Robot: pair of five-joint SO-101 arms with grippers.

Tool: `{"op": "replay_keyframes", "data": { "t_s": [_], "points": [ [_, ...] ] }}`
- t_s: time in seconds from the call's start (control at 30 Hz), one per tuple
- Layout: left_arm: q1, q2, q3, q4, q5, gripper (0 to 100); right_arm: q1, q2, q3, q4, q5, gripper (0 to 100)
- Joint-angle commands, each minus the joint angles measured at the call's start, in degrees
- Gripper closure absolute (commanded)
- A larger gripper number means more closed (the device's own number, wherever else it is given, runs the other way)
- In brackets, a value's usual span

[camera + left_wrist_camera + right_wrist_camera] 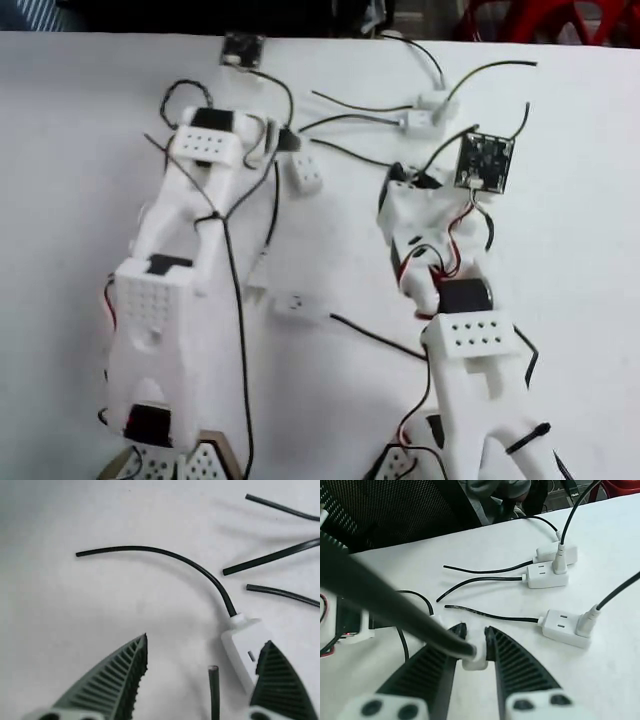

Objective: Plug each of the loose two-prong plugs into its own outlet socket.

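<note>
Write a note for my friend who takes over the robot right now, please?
Left end effector: open, one finger beside a loose socket on the table.
Right end effector: shut on a small white piece; plug or socket, I cannot tell.
Done: far plug looks seated in far socket, near plug in near socket.
Left: probably mate the held piece, then see to the loose socket and the lone socket between the arms.
</note>
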Motion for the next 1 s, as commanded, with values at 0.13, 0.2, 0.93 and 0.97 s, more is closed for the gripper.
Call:
{"op": "replay_keyframes", "data": {
  "t_s": [0.13, 0.2, 0.93, 0.97],
  "points": [
    [0.4, 8.0, -15.0, 2.5, -12.7, 66, 0.2, -0.4, -0.4, -1.2, -0.5, 98.1],
    [0.5, 10.8, -19.1, 3.3, -15.3, 66, 0.2, -0.4, -0.4, -1.2, -0.5, 98.1],
    [0.7, 31.3, -52.7, 3.6, -13.4, 66, 0.2, -0.4, -0.4, -1.2, -0.5, 98.1],
    [1.0, 31.8, -52.7, 3.9, -15.4, 66, 0.2, -0.4, -0.4, -1.2, -0.5, 98.1]
  ]
}}
